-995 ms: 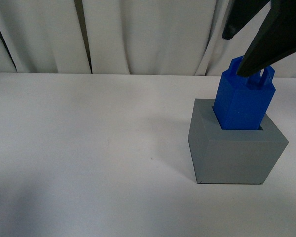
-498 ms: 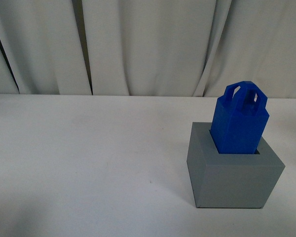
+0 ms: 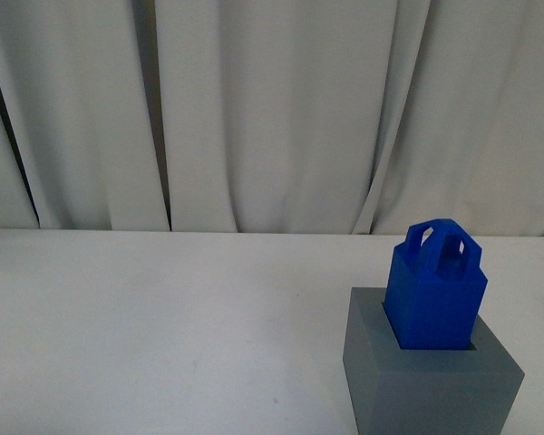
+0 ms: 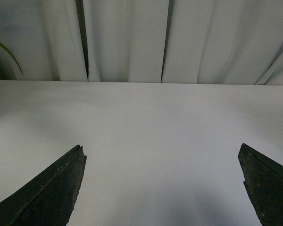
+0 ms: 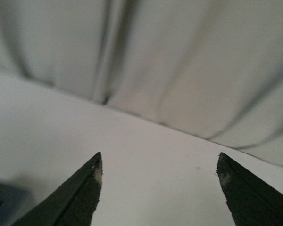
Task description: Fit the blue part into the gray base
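Left gripper [image 4: 161,147]: dark tapered fingers spread wide with nothing between them, only bare desk below; it is out of the front view.
Right gripper [image 5: 159,155]: fingers likewise apart and empty, over bare desk near the far edge; also out of the front view.
Why the hands are free: by my reading, neither needs to hold anything, since the part stands in the base unsupported.
Bright blue plastic square block with an arched handle, the blue part [image 3: 435,299]: its lower end is sunk in the recess and its upper body and handle stand clear above the rim.
Axis and heading: long axis vertical, near upright; the arched cut-out handle points up.
Matte gray cube-shaped base [image 3: 426,390]: on the right half of the white desk [image 3: 163,317], well in from the far edge, one flat face turned toward the front.
Fit: a thin dark gap shows at the recess rim; whether the part is fully bottomed cannot be told.
Beyond the desk: pale pleated curtain [image 3: 254,109] along the far edge.
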Controlling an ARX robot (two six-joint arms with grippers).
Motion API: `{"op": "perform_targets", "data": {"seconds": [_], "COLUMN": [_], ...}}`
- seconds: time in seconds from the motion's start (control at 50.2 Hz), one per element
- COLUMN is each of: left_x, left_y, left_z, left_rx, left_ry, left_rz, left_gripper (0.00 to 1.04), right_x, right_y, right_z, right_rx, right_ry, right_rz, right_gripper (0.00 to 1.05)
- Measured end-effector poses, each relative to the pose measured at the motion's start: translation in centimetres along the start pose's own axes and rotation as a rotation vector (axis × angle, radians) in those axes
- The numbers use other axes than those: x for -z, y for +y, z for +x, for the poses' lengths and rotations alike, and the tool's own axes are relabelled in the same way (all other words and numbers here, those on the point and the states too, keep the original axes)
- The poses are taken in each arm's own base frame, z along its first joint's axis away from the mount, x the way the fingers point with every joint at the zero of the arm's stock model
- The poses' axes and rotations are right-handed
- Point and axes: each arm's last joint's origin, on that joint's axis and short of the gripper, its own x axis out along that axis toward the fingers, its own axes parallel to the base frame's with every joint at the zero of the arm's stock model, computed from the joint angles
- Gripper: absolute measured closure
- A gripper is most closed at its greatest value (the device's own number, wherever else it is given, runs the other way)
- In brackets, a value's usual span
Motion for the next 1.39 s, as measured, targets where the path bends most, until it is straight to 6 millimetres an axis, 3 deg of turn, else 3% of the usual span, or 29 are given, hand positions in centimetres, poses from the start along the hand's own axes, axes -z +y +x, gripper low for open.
{"op": "perform_targets", "data": {"seconds": [0.139, 0.418, 0.816, 1.393], "left_x": [0.0, 0.0, 0.0, 0.0], "left_y": [0.0, 0.0, 0.0, 0.0], "left_z": [0.0, 0.0, 0.0, 0.0], "left_rx": [0.000, 0.000, 0.000, 0.000], "left_ry": [0.000, 0.000, 0.000, 0.000], "left_rz": [0.000, 0.000, 0.000, 0.000], "left_gripper": [0.06, 0.06, 0.06, 0.06], "right_x": [2.3, 6.5, 10.1, 12.5], "right_y": [1.1, 4.4, 6.2, 7.2], "right_z": [-2.1, -4.6, -7.8, -10.3], "right_rx": [0.165, 0.149, 0.140, 0.141], "right_ry": [-0.149, -0.140, -0.145, -0.156], "right_rz": [0.192, 0.269, 0.275, 0.276], "right_gripper": [0.56, 1.03, 1.02, 1.02]}}
